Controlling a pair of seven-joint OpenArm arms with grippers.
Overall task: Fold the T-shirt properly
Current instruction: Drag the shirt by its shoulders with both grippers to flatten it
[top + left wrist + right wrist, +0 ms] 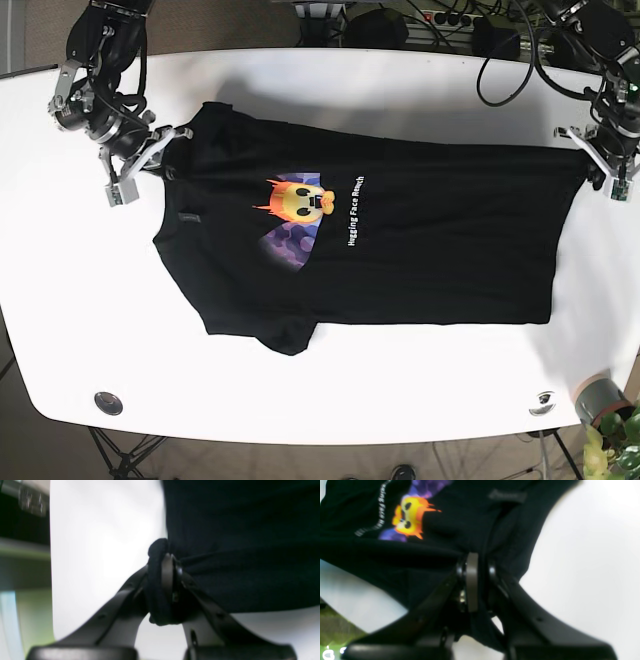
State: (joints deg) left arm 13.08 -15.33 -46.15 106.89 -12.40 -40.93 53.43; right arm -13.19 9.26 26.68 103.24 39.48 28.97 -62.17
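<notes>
A black T-shirt (400, 240) with a yellow and orange face print (300, 200) lies spread sideways on the white table (400, 380), collar end at the left of the base view. My right gripper (165, 150) is shut on the shirt's upper left corner near the shoulder; in the right wrist view (480, 565) the fabric (445, 530) bunches between its fingers. My left gripper (592, 158) is shut on the shirt's upper right hem corner; in the left wrist view (170, 562) a roll of black cloth (237, 542) sits pinched in the jaws.
Black cables (500, 50) lie at the table's back edge. A potted plant (605, 420) stands off the front right corner. Two round fittings (108, 402) (543, 403) sit near the front edge. The lower sleeve (285, 335) points toward the front.
</notes>
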